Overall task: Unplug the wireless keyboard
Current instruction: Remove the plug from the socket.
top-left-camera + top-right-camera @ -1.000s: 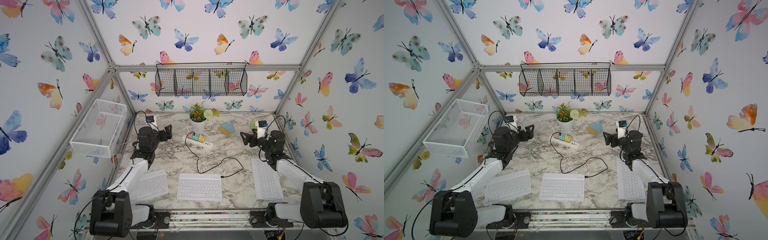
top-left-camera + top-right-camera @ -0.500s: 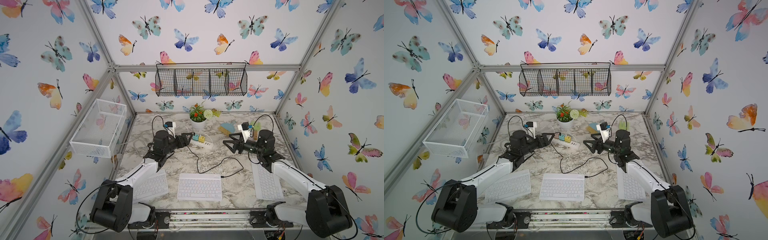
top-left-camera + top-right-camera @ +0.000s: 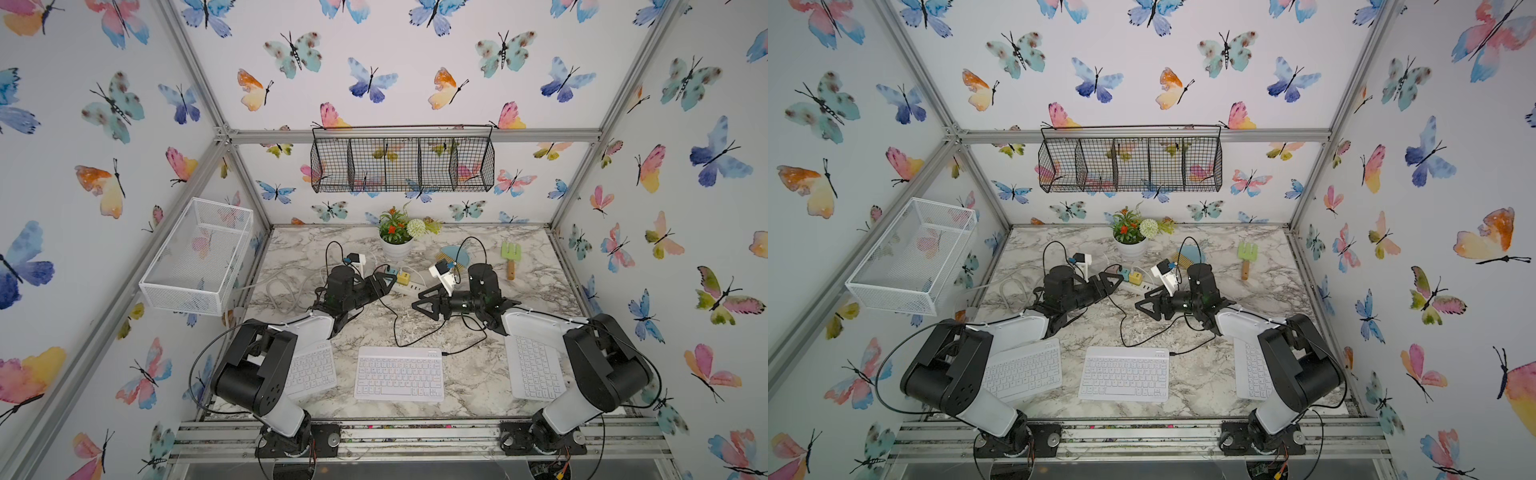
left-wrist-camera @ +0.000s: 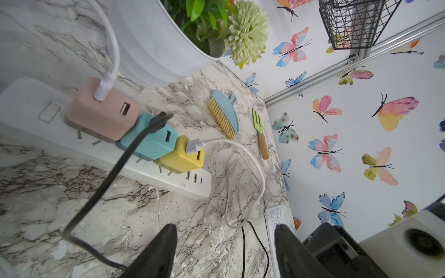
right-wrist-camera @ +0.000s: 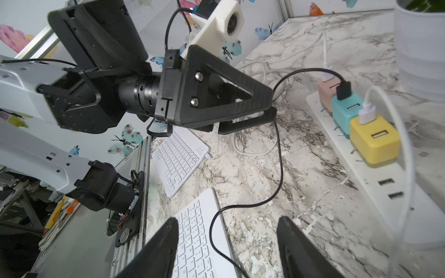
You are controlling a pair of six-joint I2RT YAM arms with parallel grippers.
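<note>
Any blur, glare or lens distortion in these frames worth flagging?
In both top views: even diffuse light, no glare on the marble-patterned tabletop; the wide lens splays the aluminium frame rails. Left wrist view: thin black cable near the lens is soft. Right wrist view: white looping cable near the lens is smeared, almost see-through; yellow charger cube beside it is crisp.

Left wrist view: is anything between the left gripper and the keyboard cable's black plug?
Yes. Between the left gripper and the black plug in the teal charger lie part of the white power strip, the yellow charger with its white cable, bare marble tabletop and the plug's own black cable.
</note>
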